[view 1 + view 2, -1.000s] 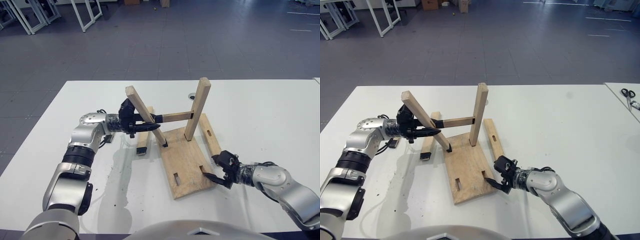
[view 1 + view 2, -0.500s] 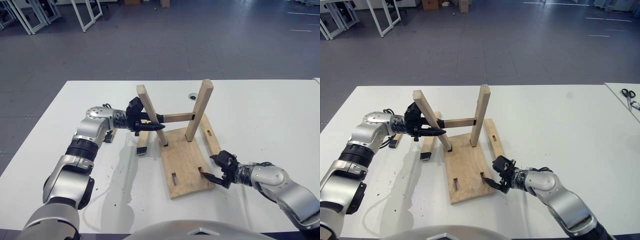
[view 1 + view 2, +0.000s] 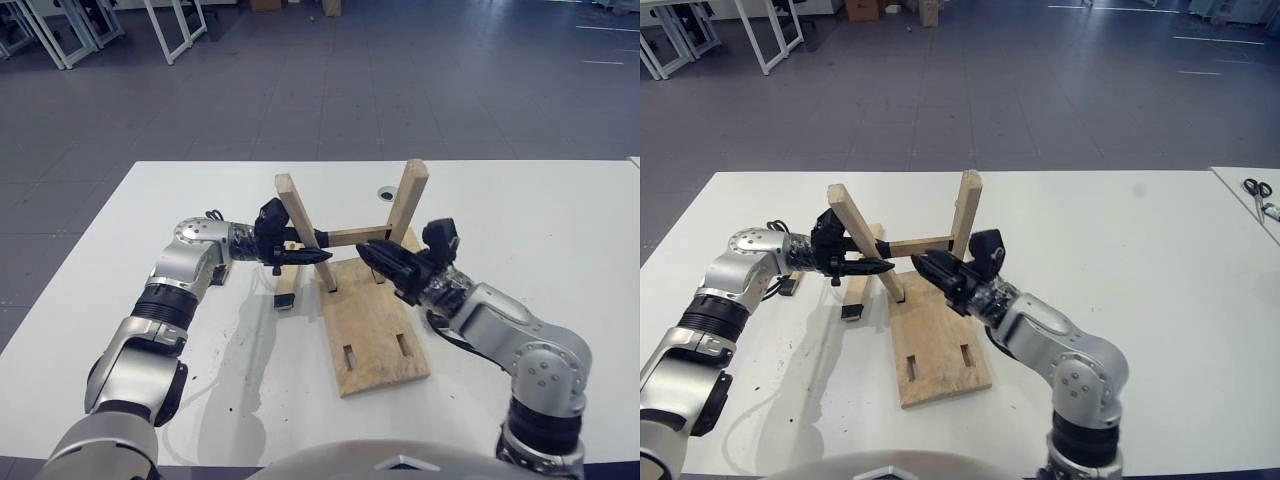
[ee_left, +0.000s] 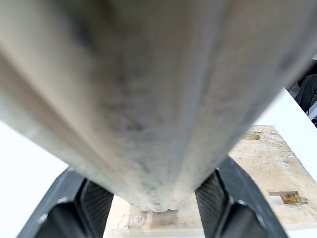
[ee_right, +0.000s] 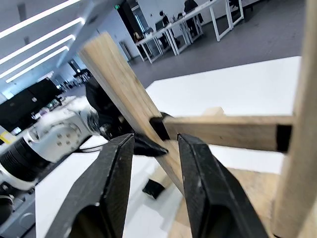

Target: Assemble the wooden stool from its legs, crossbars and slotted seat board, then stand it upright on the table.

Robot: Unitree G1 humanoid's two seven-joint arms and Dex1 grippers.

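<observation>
The left hand (image 3: 314,256) was clenched on the leaning leg (image 3: 295,208) at centre frame, beside its joint with the crossbar (image 3: 355,236). The right hand (image 3: 378,254) was released, fingers parted, tips near that joint from the right. The crossbar tied this leg to the straighter leg (image 3: 403,212). Both stood at the far end of the seat board (image 3: 372,322), which lay flat on the surface (image 3: 540,215).

Risks noted:
- The leaning leg looked out of square.
- A push from the right hand could lever the crossbar from its socket or topple the frame.
- The hands were close enough to collide.
</observation>
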